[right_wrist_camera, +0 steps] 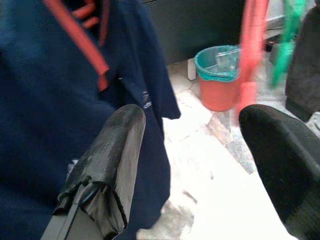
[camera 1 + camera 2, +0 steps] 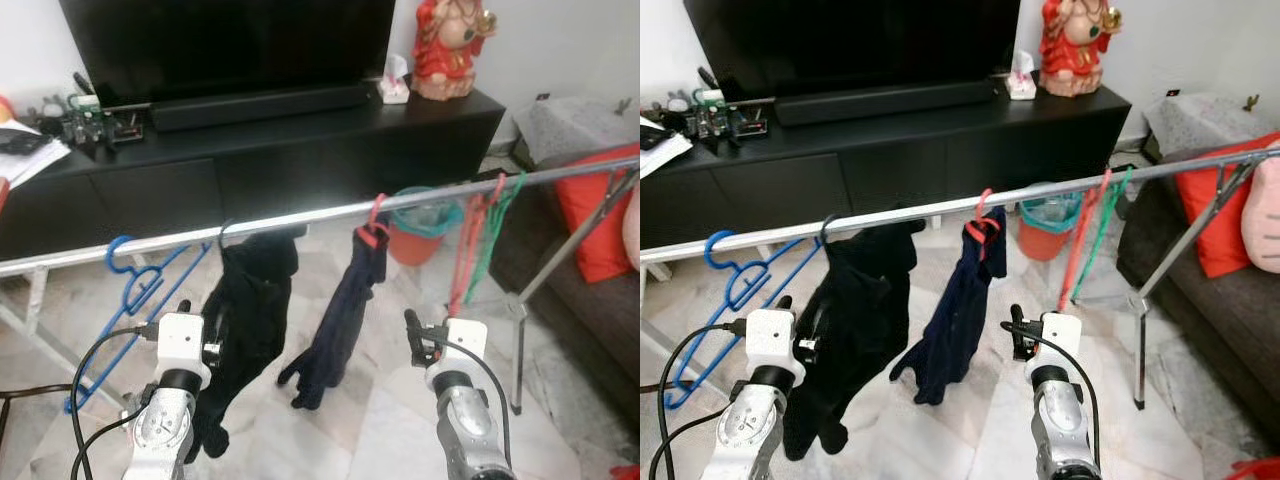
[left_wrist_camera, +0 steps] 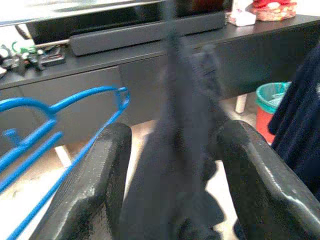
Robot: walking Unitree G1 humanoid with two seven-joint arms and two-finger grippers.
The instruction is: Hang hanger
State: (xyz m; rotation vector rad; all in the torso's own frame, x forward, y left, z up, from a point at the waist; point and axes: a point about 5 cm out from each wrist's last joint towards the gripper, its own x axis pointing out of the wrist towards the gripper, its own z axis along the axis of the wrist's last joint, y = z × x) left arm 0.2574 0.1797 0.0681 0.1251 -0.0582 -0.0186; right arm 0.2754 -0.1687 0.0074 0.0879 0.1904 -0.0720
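Left tool (image 3: pixel 172 190): spread around black garment (image 2: pixel 250 330), mid-rail (image 2: pixel 300 217).
Right tool (image 1: pixel 200 175): spread, empty.
Hanger (image 2: pixel 225 232): hooked on rail.
Risk: withdrawal could snag cloth, unhooking hanger.

A black garment (image 2: pixel 250 310) on a dark hanger is hung from the silver rail (image 2: pixel 300 217), its hook caught over the bar. It drapes straight down, with a blue hanger (image 2: pixel 135 285) at its 9 o'clock and a navy garment (image 2: pixel 345 320) on a red hanger at its 3 o'clock.
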